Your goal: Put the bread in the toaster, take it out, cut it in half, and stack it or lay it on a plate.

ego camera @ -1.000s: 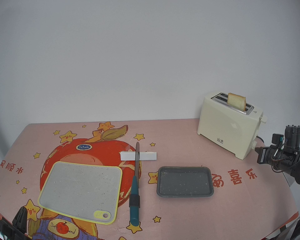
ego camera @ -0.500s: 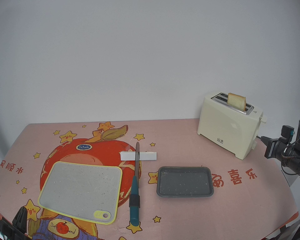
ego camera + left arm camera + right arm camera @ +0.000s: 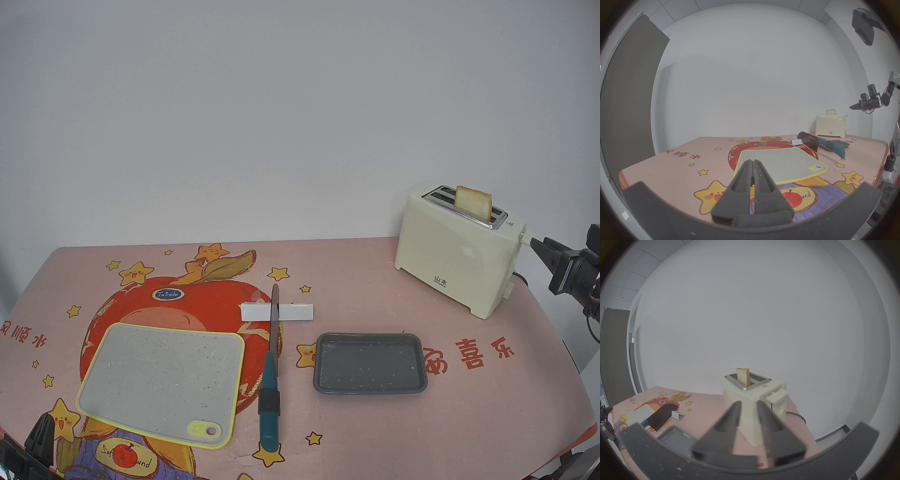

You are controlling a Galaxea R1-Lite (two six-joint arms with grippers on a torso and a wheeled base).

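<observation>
A slice of bread (image 3: 473,202) stands upright, half out of a slot of the cream toaster (image 3: 459,253) at the table's back right. The bread (image 3: 743,376) and toaster (image 3: 753,408) lie straight ahead of my right gripper (image 3: 748,405). This gripper (image 3: 539,245) is open and empty, just right of the toaster, level with its side lever (image 3: 527,237). A dark grey plate (image 3: 370,362) lies empty at the table's middle. My left gripper (image 3: 753,164) is shut on nothing, low at the front left before the cutting board (image 3: 779,161).
A grey cutting board (image 3: 161,381) with a yellow rim lies front left. A knife (image 3: 270,369) with a teal handle lies between board and plate, its blade on a small white rest (image 3: 277,311). The toaster's cord (image 3: 795,415) trails behind it.
My right gripper has risen beside the toaster, from near its base up to the height of the lever. Bread, knife, plate and board have not moved.
</observation>
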